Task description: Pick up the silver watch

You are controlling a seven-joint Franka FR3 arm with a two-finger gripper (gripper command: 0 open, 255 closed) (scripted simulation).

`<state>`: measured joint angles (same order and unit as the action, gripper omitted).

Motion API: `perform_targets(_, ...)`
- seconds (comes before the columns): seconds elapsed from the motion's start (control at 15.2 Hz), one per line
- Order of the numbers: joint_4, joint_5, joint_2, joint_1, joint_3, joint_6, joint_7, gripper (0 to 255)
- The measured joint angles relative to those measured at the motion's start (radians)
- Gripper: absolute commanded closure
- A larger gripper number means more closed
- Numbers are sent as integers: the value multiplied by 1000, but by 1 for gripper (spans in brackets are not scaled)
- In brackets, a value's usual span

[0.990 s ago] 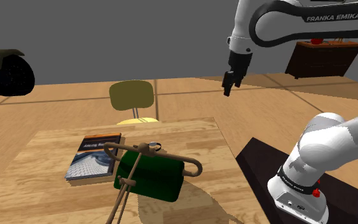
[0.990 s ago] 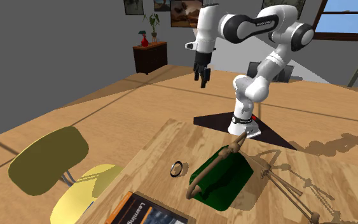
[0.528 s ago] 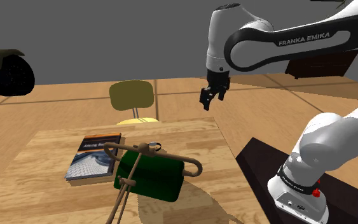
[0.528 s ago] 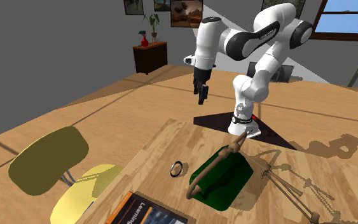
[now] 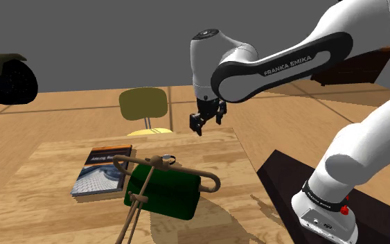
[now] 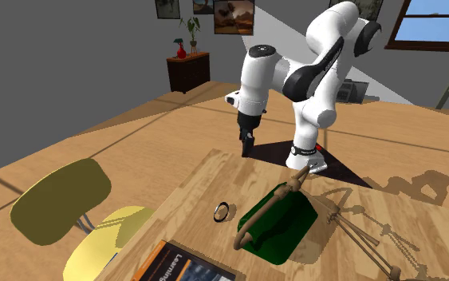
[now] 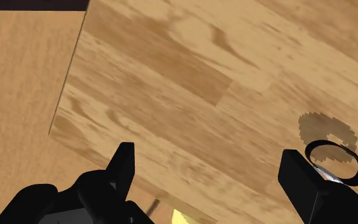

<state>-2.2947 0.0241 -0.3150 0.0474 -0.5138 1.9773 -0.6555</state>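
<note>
The silver watch (image 5: 170,159) lies as a small dark-rimmed ring on the wooden table (image 5: 214,149), just behind the green basket. In the second exterior view the watch (image 6: 222,211) sits beside the basket's left edge. My black gripper (image 5: 199,125) hangs open above the table's far edge, well above the watch and off to one side of it. It also hovers over the table corner nearest the stand (image 6: 246,144). In the wrist view the gripper (image 7: 209,159) has its fingers wide apart, nothing between them, and the watch (image 7: 336,160) lies partly behind the right fingertip (image 7: 296,172).
A green basket (image 5: 164,188) with a brown looped handle stands on the table next to a book (image 5: 103,170). A yellow chair (image 5: 143,107) stands behind the table. The dark mat (image 5: 283,181) under the stand lies to the shoulder view's right.
The arm has swung down and toward the shoulder view's left, bringing the gripper from high over the floor to just above the table's far edge. The fingers stay open.
</note>
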Motion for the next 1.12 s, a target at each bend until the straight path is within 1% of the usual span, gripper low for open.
perform_targets(0.26,81,99,167,22,-85,35,-187,0)
perform_targets(0.46,186,215,336,18,-130,32,-346,0)
perform_targets(0.66,297,325,493,-22,-138,4,-491,0)
perform_targets(0.73,325,348,527,-36,-136,-9,-527,0)
perform_targets(0.79,383,385,588,-59,-127,-29,-565,0)
perform_targets(0.86,415,412,634,-77,-118,-35,-597,0)
perform_targets(0.99,441,439,677,-97,-107,-34,-629,0)
perform_targets(1.12,441,454,699,-105,-101,-20,-644,0)
